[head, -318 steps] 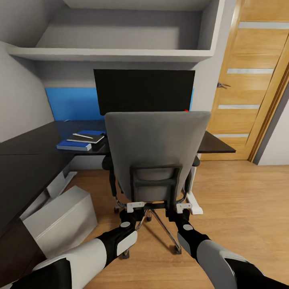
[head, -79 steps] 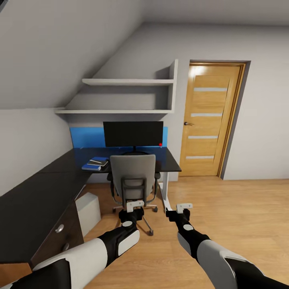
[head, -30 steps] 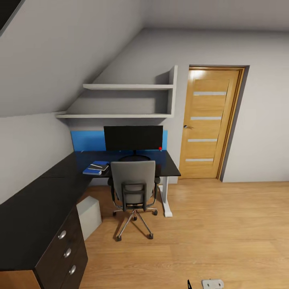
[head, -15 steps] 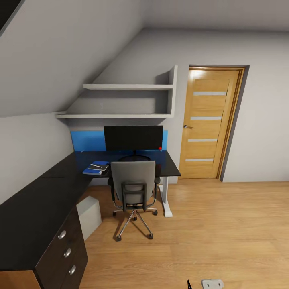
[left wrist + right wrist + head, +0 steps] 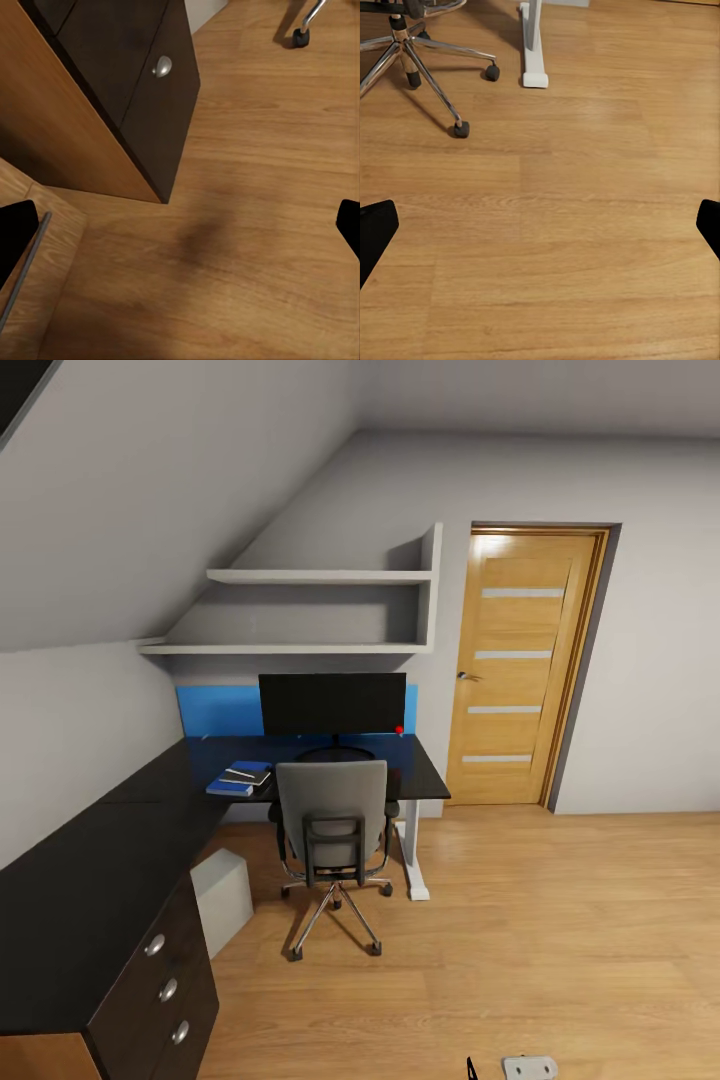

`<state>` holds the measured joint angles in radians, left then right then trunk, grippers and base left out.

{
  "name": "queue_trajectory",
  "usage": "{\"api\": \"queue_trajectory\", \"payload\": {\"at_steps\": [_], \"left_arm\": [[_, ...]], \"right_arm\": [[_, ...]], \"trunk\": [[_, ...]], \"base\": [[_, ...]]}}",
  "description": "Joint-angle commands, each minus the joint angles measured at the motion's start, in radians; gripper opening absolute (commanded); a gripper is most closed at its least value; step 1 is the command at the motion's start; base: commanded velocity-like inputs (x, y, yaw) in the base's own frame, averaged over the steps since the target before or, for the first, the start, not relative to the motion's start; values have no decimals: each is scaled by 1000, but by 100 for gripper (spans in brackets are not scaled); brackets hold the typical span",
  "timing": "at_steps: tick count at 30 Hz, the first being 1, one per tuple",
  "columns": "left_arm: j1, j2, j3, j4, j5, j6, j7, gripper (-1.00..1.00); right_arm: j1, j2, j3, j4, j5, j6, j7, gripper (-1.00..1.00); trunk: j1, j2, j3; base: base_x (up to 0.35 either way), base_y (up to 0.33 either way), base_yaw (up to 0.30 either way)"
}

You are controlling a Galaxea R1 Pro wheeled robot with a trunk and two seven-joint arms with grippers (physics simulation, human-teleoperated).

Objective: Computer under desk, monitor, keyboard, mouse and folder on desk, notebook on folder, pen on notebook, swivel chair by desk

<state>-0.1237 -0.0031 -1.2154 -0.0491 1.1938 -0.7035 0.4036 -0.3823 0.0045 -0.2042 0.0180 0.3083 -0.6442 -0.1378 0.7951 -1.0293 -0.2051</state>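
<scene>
Monitor (image 5: 332, 703) stands at the desk's (image 5: 90, 860) back edge, before the blue panel. Folder (image 5: 236, 780) lies near the desk's inner corner, notebook (image 5: 242, 775) and pen (image 5: 240, 774) stacked on it. Swivel chair (image 5: 333, 812) sits at the front edge; computer (image 5: 222, 888) beneath. No legible writing. Left gripper (image 5: 180, 240) and right gripper (image 5: 540, 225) spread wide, empty, above floor.

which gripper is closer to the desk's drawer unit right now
Left. The left gripper hangs over the floor right beside the drawer unit; the right gripper is over open floor past the swivel chair base.
</scene>
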Motion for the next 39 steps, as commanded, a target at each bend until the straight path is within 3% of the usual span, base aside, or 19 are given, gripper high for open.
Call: {"api": "queue_trajectory", "payload": {"at_steps": [1,22,30,39], "left_arm": [[-1,0,-9,-1,1,-1,9,100],[-1,-2,-9,-3,1,-1,9,100],[-1,-27,-8,-13,4,-1,9,100],[-1,-31,-8,-14,4,-1,9,100]], "right_arm": [[-1,0,-6,2,11,-3,-6,100],[-1,0,-6,2,11,-3,-6,100],[-1,0,-6,2,11,-3,-6,100],[-1,0,-6,2,11,-3,-6,100]], "trunk": [[0,-1,-1],[0,-1,-1],[0,-1,-1],[0,-1,-1]], "base": [[0,0,0],[0,0,0],[0,0,0],[0,0,0]]}}
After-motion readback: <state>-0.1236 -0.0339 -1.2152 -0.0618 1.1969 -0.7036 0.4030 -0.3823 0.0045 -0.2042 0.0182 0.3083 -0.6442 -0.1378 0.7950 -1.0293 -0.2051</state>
